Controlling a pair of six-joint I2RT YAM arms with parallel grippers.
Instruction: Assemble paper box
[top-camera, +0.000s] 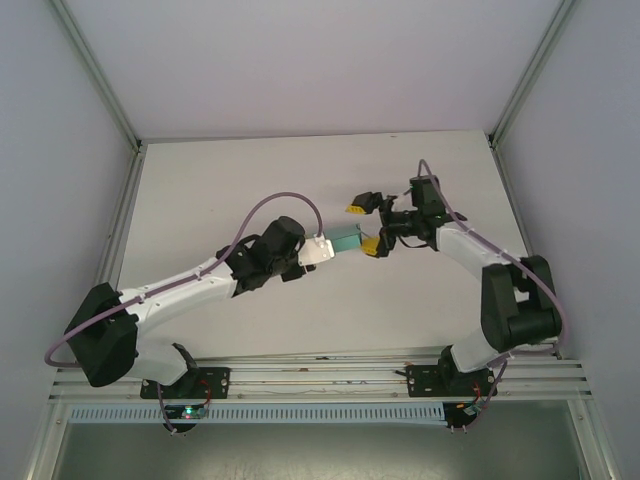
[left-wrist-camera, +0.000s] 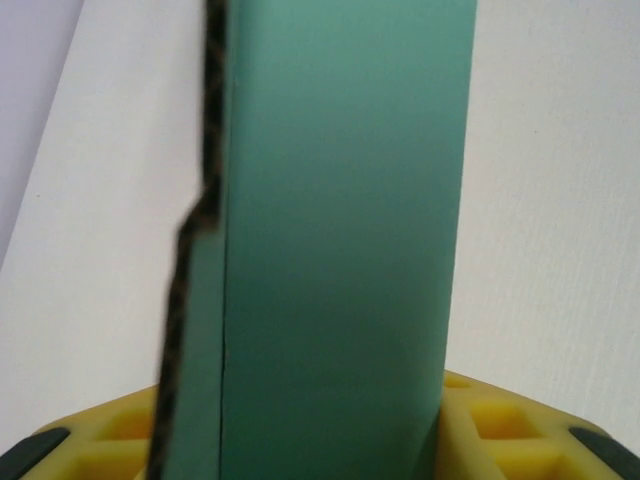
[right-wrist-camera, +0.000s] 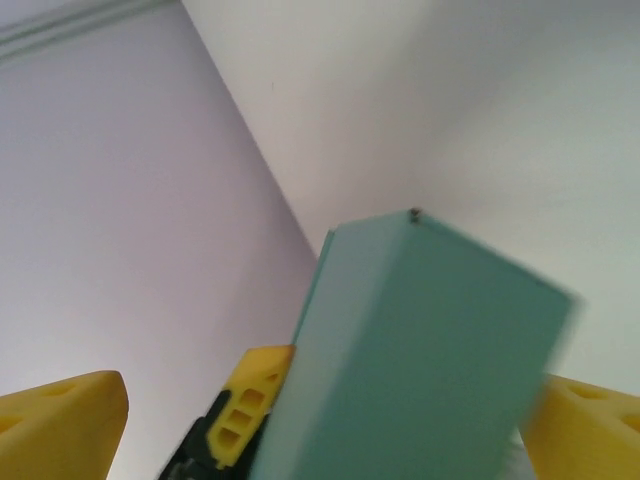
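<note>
The left tool (top-camera: 322, 250) reaches in from the left side of the table (top-camera: 250, 180) and pinches the paper box (top-camera: 345, 240) by one end, holding it clear of the surface near the middle. In the left wrist view, yellow pads sit on either side of the teal card. That view also shows a stepped dark edge down the box's left side (a flap or seam, it is hard to tell which). To the right, the right tool (top-camera: 364, 228) stands wide, its fingers straddling the box's free end without gripping it. The box therefore appears to hang from a single grip. If that grip is light, the box could swivel or slip out, and if it is hard, the thin walls could buckle. If the right tool closes off-centre, one finger could strike first and knock the box askew.
</note>
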